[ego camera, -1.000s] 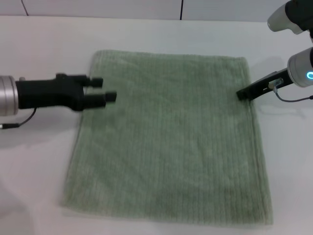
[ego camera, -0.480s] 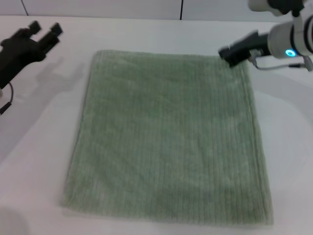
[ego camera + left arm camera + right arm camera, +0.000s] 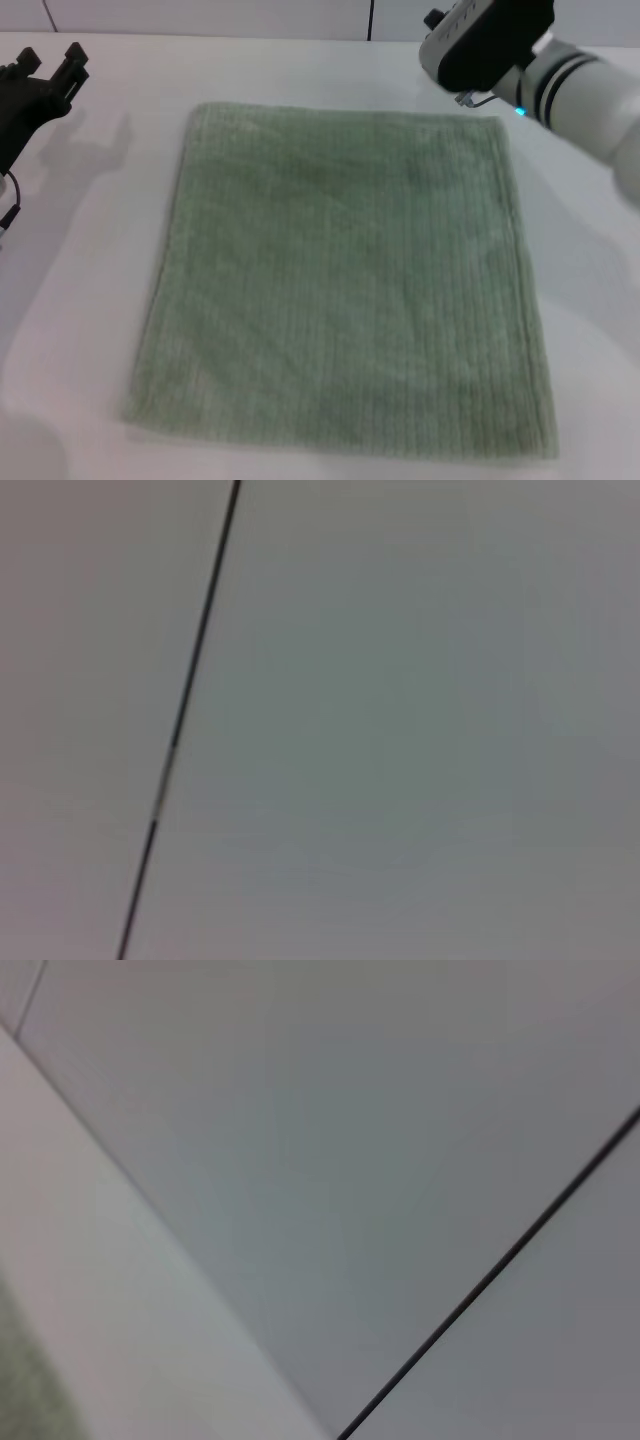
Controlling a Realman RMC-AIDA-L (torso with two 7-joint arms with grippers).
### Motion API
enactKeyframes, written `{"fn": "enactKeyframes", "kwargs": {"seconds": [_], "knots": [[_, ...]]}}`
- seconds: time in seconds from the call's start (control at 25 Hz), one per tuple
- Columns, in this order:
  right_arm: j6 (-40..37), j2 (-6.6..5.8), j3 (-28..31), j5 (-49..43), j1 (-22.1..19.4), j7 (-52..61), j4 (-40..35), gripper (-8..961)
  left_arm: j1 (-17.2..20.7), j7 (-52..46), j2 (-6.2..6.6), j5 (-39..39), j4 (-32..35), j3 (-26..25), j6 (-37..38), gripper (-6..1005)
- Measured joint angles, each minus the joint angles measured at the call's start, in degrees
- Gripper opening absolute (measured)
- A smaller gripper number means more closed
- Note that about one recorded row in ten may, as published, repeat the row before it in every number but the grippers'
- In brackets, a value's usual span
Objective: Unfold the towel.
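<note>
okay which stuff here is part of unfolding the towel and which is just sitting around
Part of the job:
- towel, spread flat
- left claw, open, raised off its far left corner
- right arm, above its far right corner

Just there:
- white table

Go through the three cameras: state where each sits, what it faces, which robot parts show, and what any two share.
Head view: on the robot's head, looking down at the towel spread flat on the table; left pincer at far left, right arm upper right.
Left wrist view: faces a pale wall with one dark seam; no robot parts.
Right wrist view: faces that same kind of seamed wall, the towel's edge in a corner; no robot parts.
Shared: head and right wrist both show the towel.
</note>
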Motion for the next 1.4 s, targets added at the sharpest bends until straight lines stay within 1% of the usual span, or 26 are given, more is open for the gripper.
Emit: {"fn": "enactKeyframes", "kwargs": {"seconds": [0.12,0.2,0.28,0.36,0.44,0.48,0.52,0.56,0.6,0.76,0.88,1.08,1.32,1.4], "knots": [[14.67,-0.12,-10.27,-1.06,-0.27,11.51,4.32,9,0.06,1.61,-0.15,-2.45,-1.07,-0.05,-0.74,665],[23.37,-0.15,-15.01,-2.94,-0.42,20.26,8.23,8,0.06,3.21,-0.15,-3.65,-2.2,-0.13,-1.29,665],[31.01,-0.08,-18.82,-4.91,-0.67,29.29,12.46,8,0.06,3.86,-0.15,-4.18,-2.53,-0.18,-1.83,665],[37.27,0.03,-21.36,-5.71,-1.34,36.96,16.19,8,0.03,4.69,-0.19,-4.54,-3.25,-0.66,-2.61,665],[41.88,0.09,-22.11,-5.74,-2.81,42.44,18.26,8,-0.02,5.84,-0.2,-4.62,-4.24,-2.06,-3.02,665],[43.24,0.1,-22.12,-5.73,-3.61,44.0,18.73,8,-0.02,6.63,-0.21,-4.65,-4.84,-3.09,-3.13,665],[44.93,0.12,-21.83,-5.64,-5.86,45.43,18.97,8,-0.01,7.35,-0.21,-4.67,-5.35,-4.08,-3.18,665],[44.93,0.12,-21.83,-5.64,-5.86,45.43,18.97,8,0.02,7.78,-0.23,-4.69,-5.7,-4.61,-3.18,665],[45.57,0.12,-21.78,-5.61,-7.24,45.61,19.07,9,0.08,8.15,-0.26,-4.7,-6.01,-5.03,-3.19,665],[48.65,0.08,-21.82,-5.62,-11.34,46.75,19.32,9,0.32,8.54,-0.4,-4.71,-6.37,-5.31,-3.4,665],[50.71,0.03,-21.87,-5.69,-14.04,48.55,19.72,83,0.34,9.72,-0.43,-4.71,-6.94,-5.32,-3.63,665],[54.17,0.08,-21.67,-5.32,-16.62,52.74,22.3,300,0.47,10.47,-0.44,-4.71,-7.21,-5.36,-3.67,665],[54.23,-0.01,-19.39,-4.24,-17.35,53.49,22.91,496,0.74,10.56,-0.44,-4.7,-7.24,-5.38,-3.74,665],[54.28,-0.01,-19.02,-4.23,-17.39,53.49,22.81,538,0.92,11.06,-0.43,-4.69,-7.24,-5.95,-3.79,665]]}}
